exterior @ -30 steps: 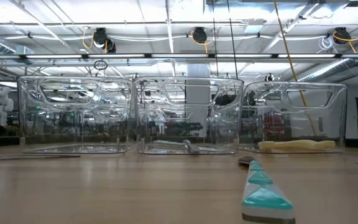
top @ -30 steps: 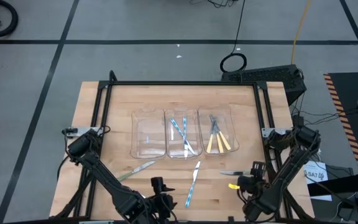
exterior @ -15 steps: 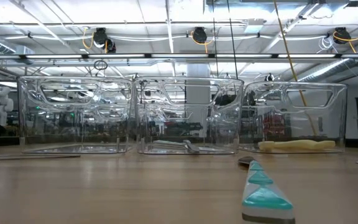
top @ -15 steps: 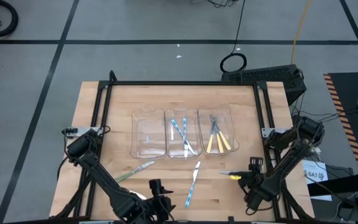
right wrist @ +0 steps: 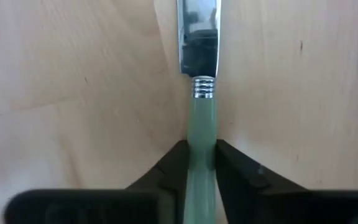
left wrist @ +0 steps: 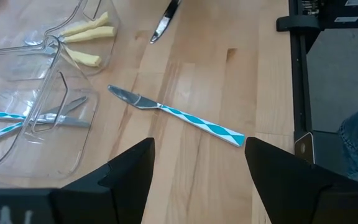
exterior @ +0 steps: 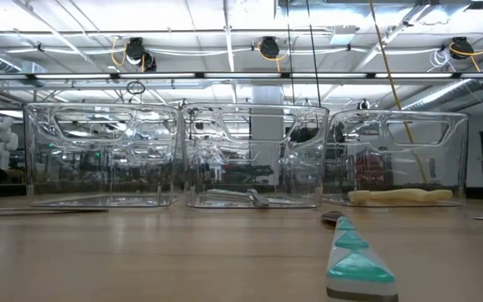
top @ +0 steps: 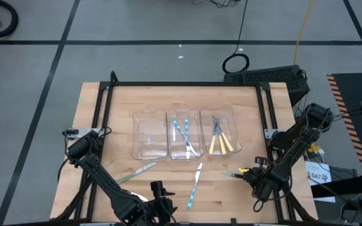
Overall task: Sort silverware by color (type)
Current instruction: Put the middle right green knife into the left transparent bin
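Note:
A knife with a pale green handle (right wrist: 201,134) lies near the table's right front, its blade (top: 230,174) pointing toward the table's left. My right gripper (top: 251,174) is shut on its handle. My left gripper (top: 159,190) stands open at the near edge. A blue-handled knife (left wrist: 179,115) lies flat on the wood ahead of it, between and beyond its fingers, untouched. A green-handled piece (top: 137,171) lies flat at the front left. Of three clear bins, the middle one (top: 184,135) holds blue-handled silverware, and the right one (top: 222,139) holds yellow-handled silverware. My right gripper pinches the knife's pale green handle (right wrist: 201,155) between its two fingers, a short way behind the ribbed metal collar. The fingers come down from above, one on each side of the handle. The blade points straight ahead over the wood. Whether it is lifted clear I cannot tell.
The left clear bin (top: 149,135) stands beside the other two in a row across the table's middle. A black frame (top: 181,84) runs round the far edge and sides. Wood lies between the bins and the near edge.
My right gripper has come down, ending at the knife's handle. The knife's blade has stayed about where it was. My left arm has kept still.

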Robot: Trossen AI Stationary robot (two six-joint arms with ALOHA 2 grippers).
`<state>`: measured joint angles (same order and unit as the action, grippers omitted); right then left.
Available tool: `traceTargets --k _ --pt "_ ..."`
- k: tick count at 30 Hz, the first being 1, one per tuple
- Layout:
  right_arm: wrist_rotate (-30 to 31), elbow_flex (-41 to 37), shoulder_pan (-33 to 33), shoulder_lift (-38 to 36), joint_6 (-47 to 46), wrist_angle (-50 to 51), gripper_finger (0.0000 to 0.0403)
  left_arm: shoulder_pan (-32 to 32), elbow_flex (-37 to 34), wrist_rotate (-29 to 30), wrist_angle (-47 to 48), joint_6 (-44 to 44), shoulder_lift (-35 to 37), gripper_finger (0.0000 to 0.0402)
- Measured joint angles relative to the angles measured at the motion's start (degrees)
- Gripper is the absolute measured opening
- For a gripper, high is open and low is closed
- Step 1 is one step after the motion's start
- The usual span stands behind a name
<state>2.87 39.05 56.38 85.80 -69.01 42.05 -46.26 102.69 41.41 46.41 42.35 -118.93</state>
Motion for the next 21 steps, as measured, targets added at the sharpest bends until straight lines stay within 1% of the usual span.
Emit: traceTargets --k 2,3,7,16,21 --pt "0.07 0.0 0.0 -0.08 -1.58 -0.6 0.0044 0.0 0.0 0.0 0.0 0.1 0.0 0.0259" --pt "0.19 0.0 0.0 -0.09 -2.54 -0.86 0.0042 0.0 0.0 0.0 0.0 0.1 0.0 0.0259" --pt "1.38 -0.02 0.27 -0.09 -5.21 -2.39 0.0042 0.13 0.0 0.0 0.0 -0.07 0.0 0.0259" --pt "3.23 3.81 1.11 0.41 -5.47 -2.41 0.0044 1.36 0.0 0.02 0.0 -0.66 0.0 0.0259" --pt "7.15 5.25 1.19 0.69 -7.97 -4.51 0.0045 1.87 0.0 0.0 -0.02 -1.2 0.0 0.0259"
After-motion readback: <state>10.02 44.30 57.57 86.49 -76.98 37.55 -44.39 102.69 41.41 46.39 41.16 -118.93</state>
